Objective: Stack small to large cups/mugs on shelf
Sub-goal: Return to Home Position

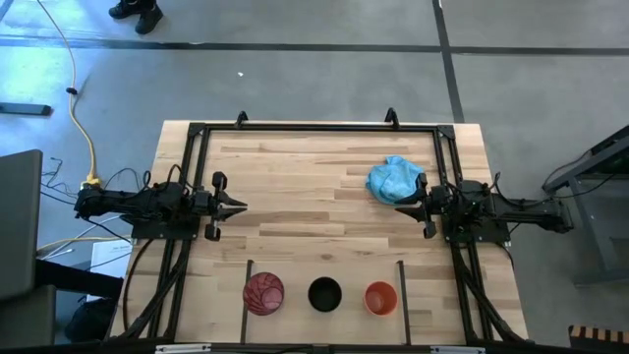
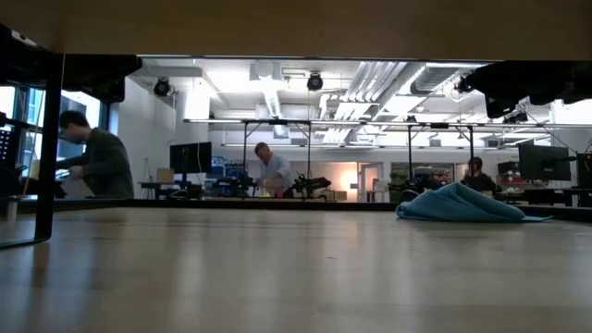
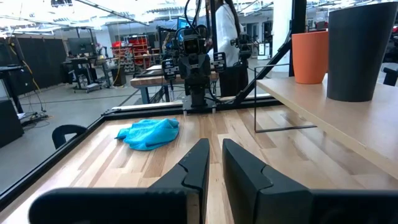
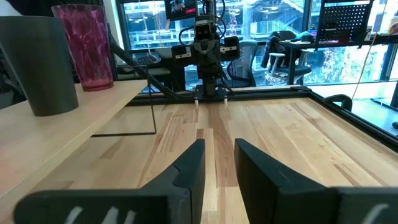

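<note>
All three cups sit on the shelf (image 1: 295, 317) at the near edge of the table (image 1: 314, 157), in one row and upright. None is nested in another.

- red cup (image 1: 263, 293): end nearest my left arm, just inside one thin black bar (image 1: 248, 295)
- black cup (image 1: 324, 294): middle
- orange cup (image 1: 380, 298): end nearest my right arm, just inside the other bar (image 1: 401, 295)

There are small gaps between neighbours, so none of them touch.

The left gripper (image 1: 236, 207) is at mid-table on its own side, pointing inward, raised well above the wood. It is well apart from the shelf, and the red cup is the closest to it. The wrist cam shows its fingers (image 3: 196, 168) drawn together with only a narrow slit between them. They hold nothing and touch nothing.

The right gripper (image 1: 403, 207) mirrors it on the opposite side, facing the left one across bare planks. It is well clear of the orange cup. Its fingers (image 4: 189, 165) are likewise close together with only a thin gap, and they are empty.

The light blue cloth (image 1: 395, 180) lies crumpled just beside the right gripper's tip, on the far side from the shelf. It doesn't touch the fingers, which are well above it.
</note>
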